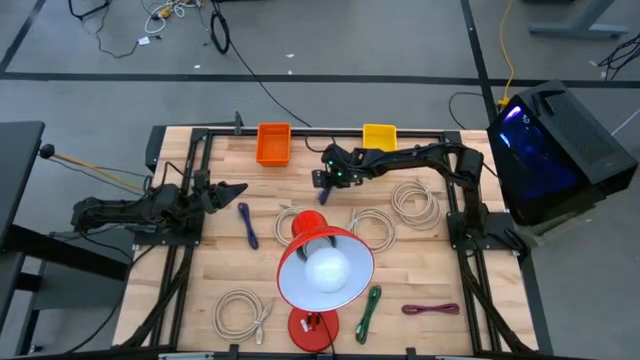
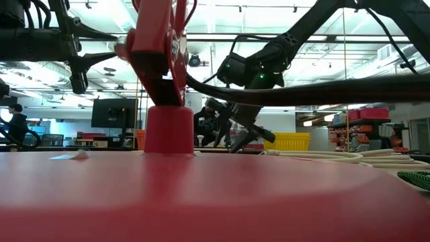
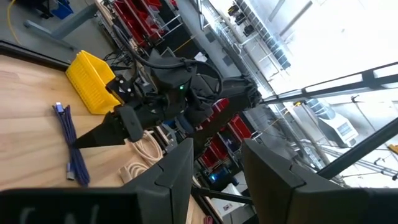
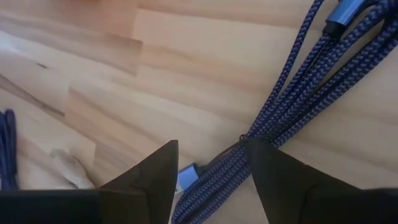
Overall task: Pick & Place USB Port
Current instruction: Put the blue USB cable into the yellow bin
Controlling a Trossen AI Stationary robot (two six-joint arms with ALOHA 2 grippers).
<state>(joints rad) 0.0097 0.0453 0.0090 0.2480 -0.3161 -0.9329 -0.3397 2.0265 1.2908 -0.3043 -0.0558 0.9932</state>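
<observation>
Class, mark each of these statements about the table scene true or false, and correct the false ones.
1. The right tool hovers over a blue cable. True.
2. Both bins are orange. False: one bin is orange, the other yellow.
3. The red lamp stands on the table. True.
4. The left tool holds the green cable. False: it is open and empty, at the table's left side.

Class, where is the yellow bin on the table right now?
In the high view, the yellow bin sits at the table's far edge, right of the orange bin.
</observation>
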